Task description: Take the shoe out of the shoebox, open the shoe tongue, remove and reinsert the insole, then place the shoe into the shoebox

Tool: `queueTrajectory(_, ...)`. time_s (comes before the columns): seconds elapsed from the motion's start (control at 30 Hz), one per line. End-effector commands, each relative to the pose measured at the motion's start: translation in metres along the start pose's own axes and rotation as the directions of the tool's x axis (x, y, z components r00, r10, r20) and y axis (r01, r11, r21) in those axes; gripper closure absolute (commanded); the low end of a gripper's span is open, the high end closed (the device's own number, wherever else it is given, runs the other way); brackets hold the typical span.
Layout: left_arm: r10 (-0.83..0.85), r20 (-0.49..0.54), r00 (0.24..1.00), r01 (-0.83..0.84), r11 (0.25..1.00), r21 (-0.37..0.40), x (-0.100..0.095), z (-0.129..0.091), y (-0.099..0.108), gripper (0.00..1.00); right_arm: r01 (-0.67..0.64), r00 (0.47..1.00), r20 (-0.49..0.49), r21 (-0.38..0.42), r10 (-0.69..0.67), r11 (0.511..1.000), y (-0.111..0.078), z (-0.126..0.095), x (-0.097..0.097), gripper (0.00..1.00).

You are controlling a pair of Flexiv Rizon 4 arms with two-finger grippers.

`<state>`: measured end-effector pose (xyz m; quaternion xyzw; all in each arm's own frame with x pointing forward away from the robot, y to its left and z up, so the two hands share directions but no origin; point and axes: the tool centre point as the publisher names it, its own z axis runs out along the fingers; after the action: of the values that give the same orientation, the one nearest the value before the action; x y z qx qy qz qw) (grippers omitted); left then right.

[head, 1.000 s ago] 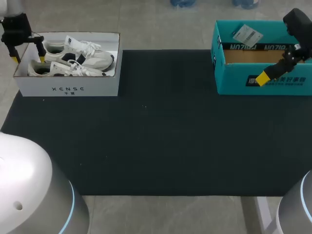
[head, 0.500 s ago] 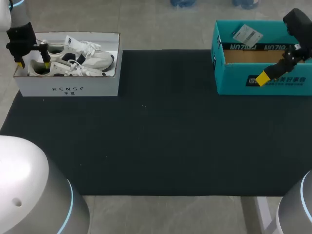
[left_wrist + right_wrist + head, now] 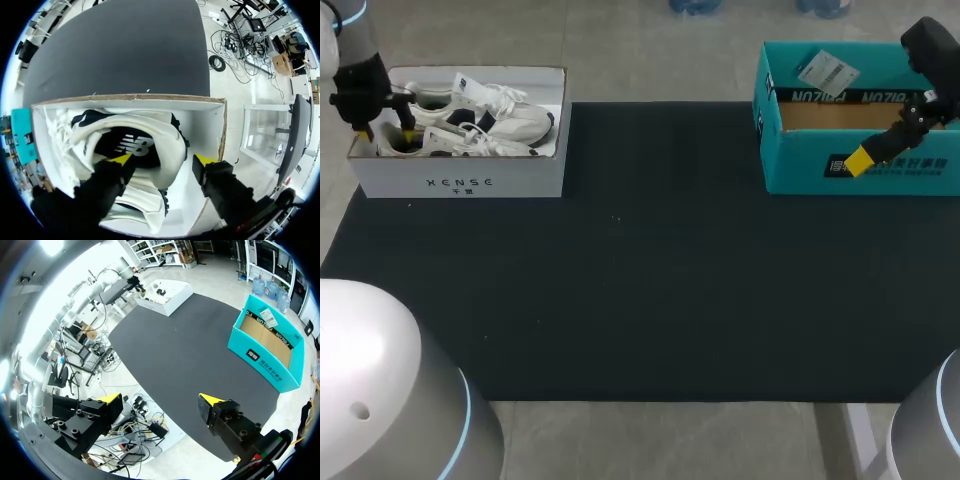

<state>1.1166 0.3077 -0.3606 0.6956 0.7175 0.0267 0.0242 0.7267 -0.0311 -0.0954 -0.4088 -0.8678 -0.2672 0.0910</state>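
Showing two white sneakers [image 3: 485,118] lying side by side inside one white shoebox [image 3: 460,182], at ten o'clock on the black counter [image 3: 640,280]. Left jaws closing, straddling the nearer sneaker's heel [image 3: 172,150], one tip inside the collar. Probably best: clamping squarely on the heel wall, lifting straight up, clearing the other sneaker. One teal box [image 3: 800,160] at two o'clock; right jaws released by it.

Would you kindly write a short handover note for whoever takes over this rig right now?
Left gripper: closing, down in the white shoebox, fingers astride a shoe at its heel, not closed on it.
Right gripper: open, empty, by the teal box.
Things: that shoe and the other shoe lie in the white shoebox.
Done: nothing; no shoe is out.
Left: lift the shoe out, open the tongue, pull and refit the insole, put the shoe back.
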Motion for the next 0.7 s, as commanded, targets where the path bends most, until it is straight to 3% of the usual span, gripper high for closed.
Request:
queueTrajectory(0.03,0.007,-0.007,1.000,-0.007,1.000,0.000,-0.004,0.006,-0.001,1.00,-0.001,1.000,-0.001,0.004,0.001,1.000,0.002,0.001,-0.001,0.00)
queueTrajectory(0.43,0.034,-0.020,0.999,-0.034,0.999,0.004,-0.004,0.008,-0.002,1.00,-0.001,1.000,-0.001,0.004,0.001,1.000,0.002,0.001,-0.001,0.00)
queueTrajectory(0.57,0.037,-0.010,0.999,-0.037,0.999,-0.010,-0.002,-0.002,0.000,1.00,-0.001,1.000,-0.001,0.004,0.001,1.000,0.002,0.001,-0.001,0.00)
queueTrajectory(0.7,0.031,0.001,1.000,-0.031,0.999,-0.038,-0.001,-0.026,0.002,1.00,-0.001,1.000,-0.001,0.004,0.001,1.000,0.002,0.001,-0.001,0.00)
